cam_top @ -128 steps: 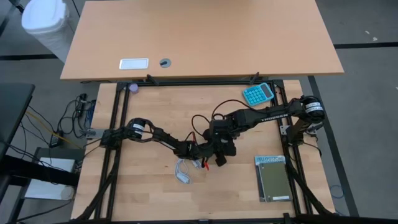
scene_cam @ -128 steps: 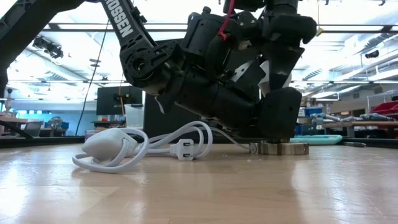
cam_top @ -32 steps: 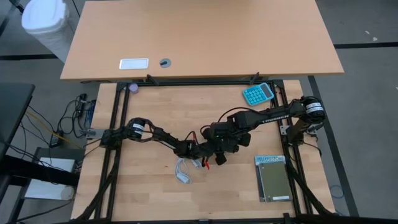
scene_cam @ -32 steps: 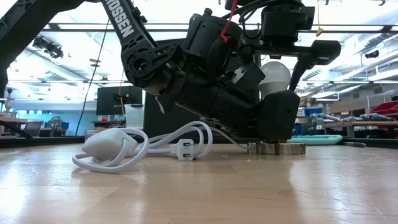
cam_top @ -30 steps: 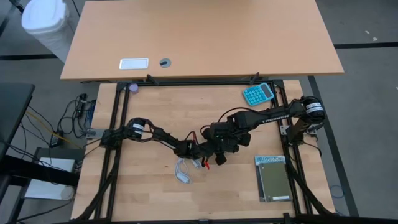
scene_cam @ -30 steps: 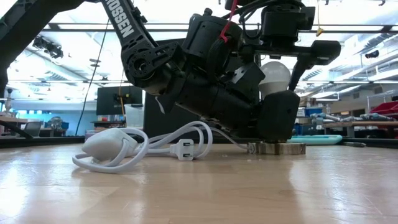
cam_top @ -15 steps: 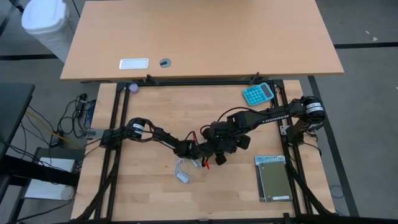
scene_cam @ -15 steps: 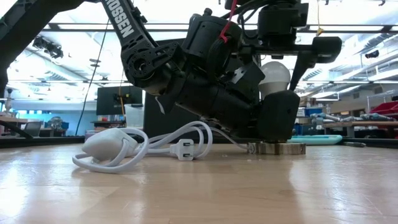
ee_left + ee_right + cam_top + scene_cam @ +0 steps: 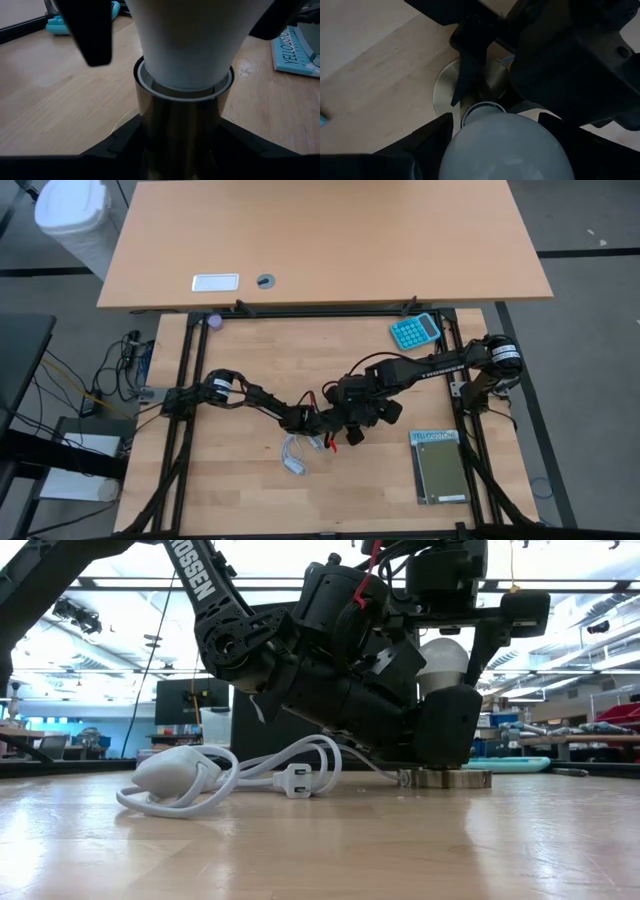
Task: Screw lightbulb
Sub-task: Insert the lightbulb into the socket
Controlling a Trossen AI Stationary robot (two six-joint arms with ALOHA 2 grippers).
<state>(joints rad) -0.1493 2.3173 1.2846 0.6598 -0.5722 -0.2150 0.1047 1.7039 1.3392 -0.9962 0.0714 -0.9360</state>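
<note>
The white lightbulb [image 9: 443, 661] stands upright with its neck in a brass socket [image 9: 180, 115]. The socket's round base disc [image 9: 450, 778] lies flat on the table. My left gripper [image 9: 180, 150] reaches in low from the table's left and is shut on the socket. My right gripper [image 9: 505, 145] hangs over the bulb, pointing down, and is open around it. In the high view both grippers meet at the table's middle [image 9: 345, 418], and the bulb is hidden under the right one. My left gripper pinches the socket's brass barrel [image 9: 150, 125] between its two fingers [image 9: 120, 147], one on each side. The fingers come nearly level from the table's left. The socket stands upright with its disc on the table. My right gripper has the bulb's rounded globe [image 9: 462, 150] loose between its two open fingers [image 9: 427, 142], one at each side of the widest part. The fingers come from above, pointing down. The bulb stands upright with its neck in the socket.
A coiled white cable with a plug [image 9: 215, 775] [image 9: 293, 455] lies on the table left of the socket, near the left arm. A teal calculator [image 9: 415, 331] sits at the far right. A green book [image 9: 440, 467] lies at the near right.
My right gripper has rolled about its downward line over the bulb: in the low view its fingers have swung round the globe. It has stayed above the socket, and the gap between its fingers has widened slightly. My left gripper and the socket have kept still.
</note>
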